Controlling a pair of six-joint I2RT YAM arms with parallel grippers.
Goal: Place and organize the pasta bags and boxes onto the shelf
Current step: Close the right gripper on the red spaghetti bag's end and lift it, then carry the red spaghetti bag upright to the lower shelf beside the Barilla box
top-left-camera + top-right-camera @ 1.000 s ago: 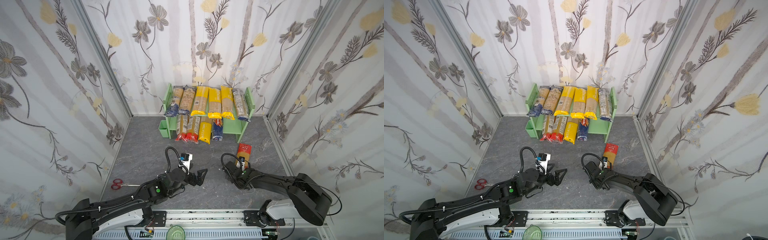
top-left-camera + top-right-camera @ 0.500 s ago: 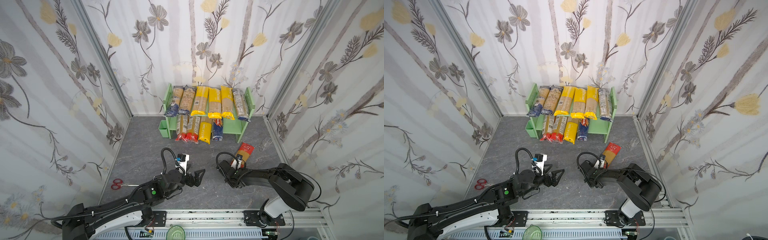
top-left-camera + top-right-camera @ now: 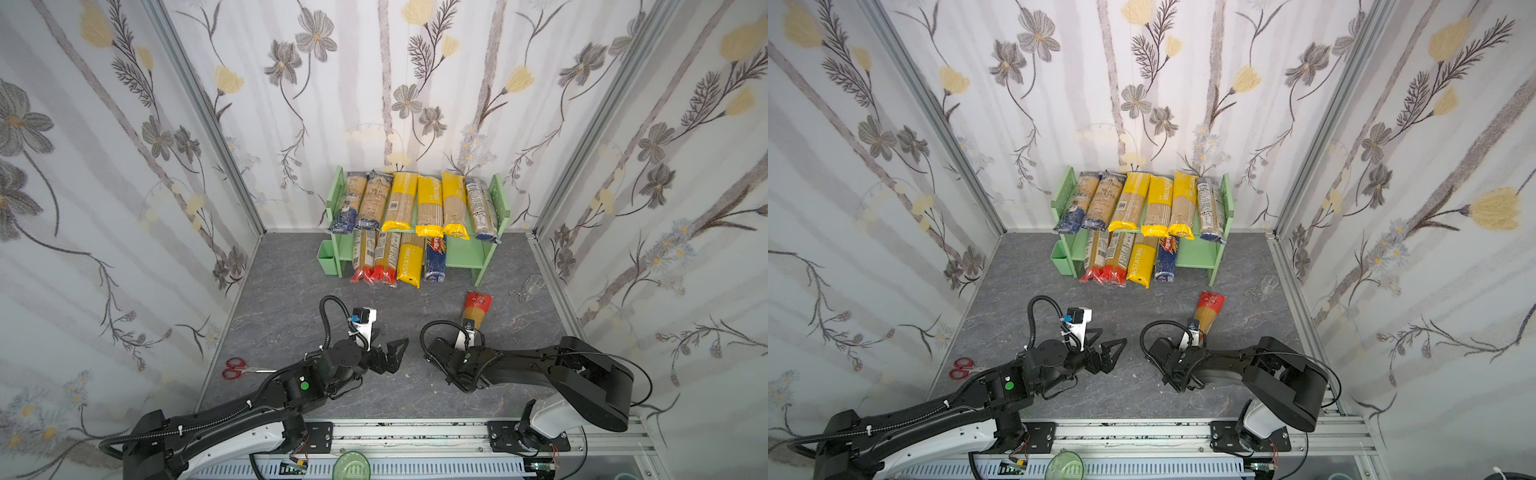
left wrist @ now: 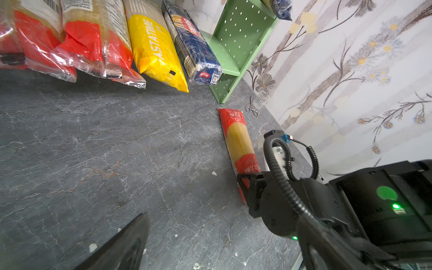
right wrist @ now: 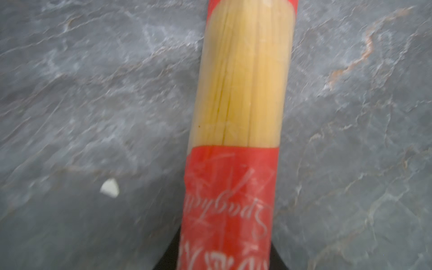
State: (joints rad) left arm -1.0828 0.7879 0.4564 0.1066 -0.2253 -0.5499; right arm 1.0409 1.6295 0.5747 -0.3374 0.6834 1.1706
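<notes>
Right gripper (image 4: 245, 181) is down at the table (image 3: 291, 316), its jaws pressed in on both sides of the loose red-ended pack (image 3: 475, 309) — pinching it at the near end. The right wrist view shows the dark fingers (image 5: 170, 258) flush against the red wrapper. That pack lies flat on the grey surface, in front of the shelf (image 3: 465, 251) toward its right end and apart from it.

Left gripper (image 3: 392, 345) sits low near the middle of the table, fingers spread wide, nothing between them.

On the shelf, the top-row packs (image 3: 428, 203) lie six across: two dark-blue-ended on the left, three yellow in the middle, one dark-blue-ended on the right.

Lower board — two red-ended bags (image 3: 374, 257), a yellow Pastatime bag (image 3: 409, 259) and the dark-blue Barilla box (image 3: 435, 259), all sticking out forward past the edge. The right part of that board is bare.

A small green cup (image 3: 327, 257) sits against the shelf's left panel, and red scissors (image 3: 235, 368) lie by the table's left edge.
</notes>
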